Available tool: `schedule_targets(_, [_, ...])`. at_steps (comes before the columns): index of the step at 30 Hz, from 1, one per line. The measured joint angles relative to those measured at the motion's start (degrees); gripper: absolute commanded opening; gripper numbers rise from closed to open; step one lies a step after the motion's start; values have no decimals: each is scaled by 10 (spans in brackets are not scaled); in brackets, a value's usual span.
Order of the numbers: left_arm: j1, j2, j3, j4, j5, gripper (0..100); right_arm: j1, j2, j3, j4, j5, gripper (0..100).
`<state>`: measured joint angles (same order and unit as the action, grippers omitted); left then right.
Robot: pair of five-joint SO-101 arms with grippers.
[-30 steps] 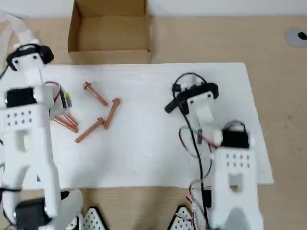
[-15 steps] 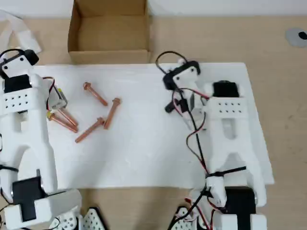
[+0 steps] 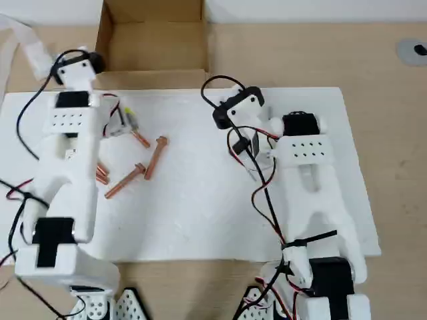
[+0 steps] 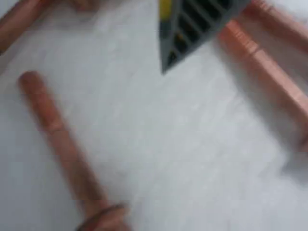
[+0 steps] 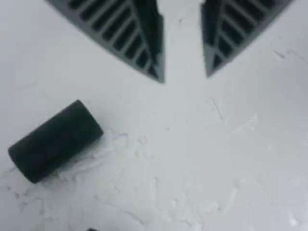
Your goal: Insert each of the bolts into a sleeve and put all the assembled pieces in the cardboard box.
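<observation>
My left gripper (image 3: 126,124) hangs low over the white foam sheet (image 3: 200,213), at about ten o'clock from the sheet's middle. It sits at the upper end of a loose scatter of copper-coloured metal bolts (image 3: 154,157). From my left wrist I see one ribbed grey finger (image 4: 192,29) with a yellow edge close above the sheet, and a bolt lying on either side of it without touching it. The other finger is out of sight, so I cannot tell whether that gripper is wide or narrow. Seen from above, one bolt pokes out from under the gripper toward five o'clock. Two more lie close together further that way, and others are partly hidden beneath my left arm.

My right gripper (image 5: 185,77) is at about two o'clock from the sheet's middle. Its two dark ribbed fingers (image 5: 125,33) are parted by a narrow gap, with bare sheet between them and nothing held. The short black cylindrical sleeve (image 5: 55,139) lies on its side on the sheet near the fingertips but apart from them, and well apart from the bolts, at roughly three o'clock from them.

The open brown cardboard box (image 3: 153,47) stands on the wooden table (image 3: 387,120) just past the sheet's far edge, between eleven and twelve o'clock from the sheet's middle.
</observation>
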<state>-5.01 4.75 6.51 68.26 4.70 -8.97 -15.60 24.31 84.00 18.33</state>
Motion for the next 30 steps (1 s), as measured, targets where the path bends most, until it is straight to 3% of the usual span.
schedule_targets(6, [20, 113, -118, 5, 66, 261, 54, 0, 0, -10, -23, 84])
schedule_targets(15, [65, 236, -247, 83, 169, 260, 93, 0, 0, -10, -22, 84])
schedule_targets(26, [18, 237, -260, 93, 216, 260, 96, 0, 0, -10, -22, 84])
schedule_targets(30, [15, 238, -236, 61, 216, 260, 96, 0, 0, -10, -22, 84])
